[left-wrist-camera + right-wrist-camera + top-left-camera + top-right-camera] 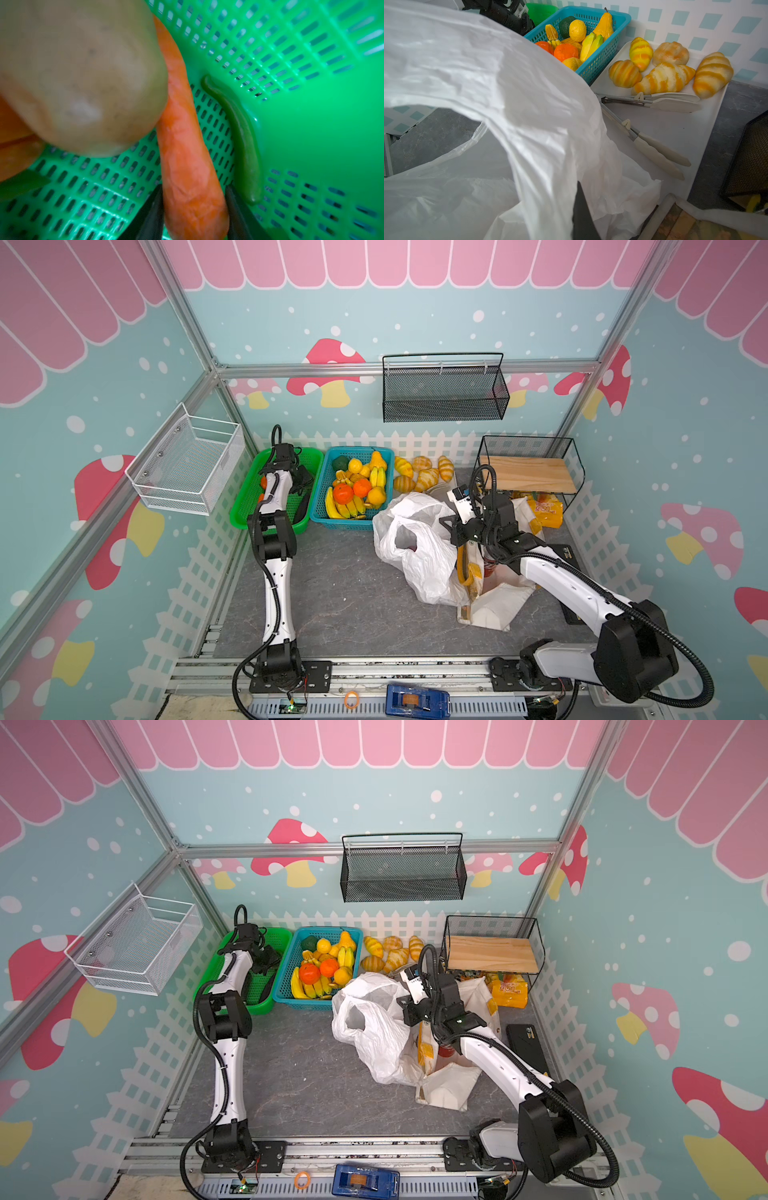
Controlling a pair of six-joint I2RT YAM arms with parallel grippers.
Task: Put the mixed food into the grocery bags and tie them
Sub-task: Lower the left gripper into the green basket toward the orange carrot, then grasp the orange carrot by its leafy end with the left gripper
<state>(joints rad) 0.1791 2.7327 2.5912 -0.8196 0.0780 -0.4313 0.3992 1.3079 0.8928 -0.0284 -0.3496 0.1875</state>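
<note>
The left gripper (193,189) is positioned inside the green slotted plastic basket (311,124) at the rear left of the grey tabletop (340,593). Its dark jaws are pressed against both sides of a long orange carrot (185,145), which is lying on the basket floor. A blurred beige rounded vegetable (83,72) is noted touching the carrot, and a slim dark green pod (241,141) is lying just beside it.

The right gripper (449,522) is clenched on the film of the thin crinkly white plastic bag (415,568), whose upper part is held raised; one dark finger (581,212) is seen with film draped against it. The bag is located right of centre on the tabletop. The stiff white tote with yellow handles (494,610) is lying against it, under the right arm. A red item (490,568) is seen within the tote, too hidden to be identified. The blue basket of fruit (320,510) and the golden croissants (424,477) are placed behind the bags.
</note>
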